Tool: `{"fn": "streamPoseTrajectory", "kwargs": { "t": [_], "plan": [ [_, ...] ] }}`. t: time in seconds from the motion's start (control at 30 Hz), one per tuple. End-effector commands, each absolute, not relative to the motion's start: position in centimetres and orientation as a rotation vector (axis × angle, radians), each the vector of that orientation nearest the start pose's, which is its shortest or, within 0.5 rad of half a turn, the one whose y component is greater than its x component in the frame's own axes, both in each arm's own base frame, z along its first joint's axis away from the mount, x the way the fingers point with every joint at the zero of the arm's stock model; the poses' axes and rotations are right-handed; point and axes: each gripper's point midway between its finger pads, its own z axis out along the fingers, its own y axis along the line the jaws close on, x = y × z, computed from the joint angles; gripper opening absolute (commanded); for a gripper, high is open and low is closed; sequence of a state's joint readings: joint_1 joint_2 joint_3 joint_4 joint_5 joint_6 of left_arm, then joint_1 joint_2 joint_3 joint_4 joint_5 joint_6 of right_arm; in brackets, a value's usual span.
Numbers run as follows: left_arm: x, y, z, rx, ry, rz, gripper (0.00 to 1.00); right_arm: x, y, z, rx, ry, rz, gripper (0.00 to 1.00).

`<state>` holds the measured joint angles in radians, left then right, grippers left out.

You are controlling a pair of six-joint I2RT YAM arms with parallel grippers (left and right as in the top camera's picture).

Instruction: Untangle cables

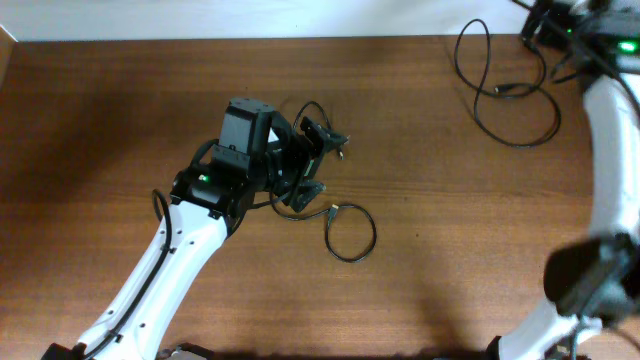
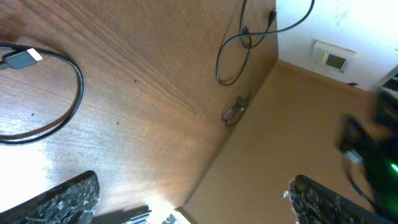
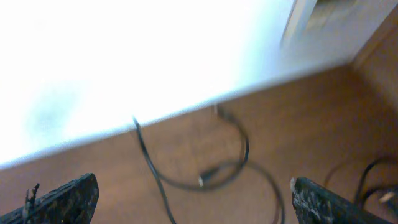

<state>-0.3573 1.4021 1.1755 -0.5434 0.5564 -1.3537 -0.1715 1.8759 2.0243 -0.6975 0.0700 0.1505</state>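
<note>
a: so, where are the cables (image 1: 374,232)?
b: one lies in a loose ring on the counter (image 1: 120,110), just beside the left gripper (image 1: 315,162), with its plug (image 2: 22,58) on the gripper's side. the far cable (image 1: 500,95) curls at the back right corner, near the right gripper (image 3: 193,202).
a: is either gripper holding anything?
b: no. both are spread wide, and neither wrist view shows anything between the fingers. some dark strands (image 1: 318,105) sit around the left one, but i can't tell if they touch it.
a: how will they handle?
b: light, thin and limp, i'd judge. they'll sag and drag, and could slip from a pinch. i'd take the near one just behind the plug, where it looks thicker.
</note>
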Motion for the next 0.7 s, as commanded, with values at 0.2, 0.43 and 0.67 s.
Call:
{"fn": "streamPoseTrajectory", "kwargs": {
  "t": [0.2, 0.43, 0.67],
  "plan": [
    [32.9, -21.9, 23.0, -0.972, 2.501, -1.361, 0.99, 37.3, -7.2, 49.3, 0.343, 1.840, -0.037, 0.99],
    [32.9, -21.9, 23.0, -0.972, 2.502, -1.361, 0.99, 28.5, -3.2, 42.2, 0.493, 2.199, 0.193, 0.99],
    [32.9, -21.9, 23.0, -0.972, 2.501, -1.361, 0.99, 19.7, -1.4, 40.3, 0.526, 2.336, 0.213, 0.99]
  ]
}}
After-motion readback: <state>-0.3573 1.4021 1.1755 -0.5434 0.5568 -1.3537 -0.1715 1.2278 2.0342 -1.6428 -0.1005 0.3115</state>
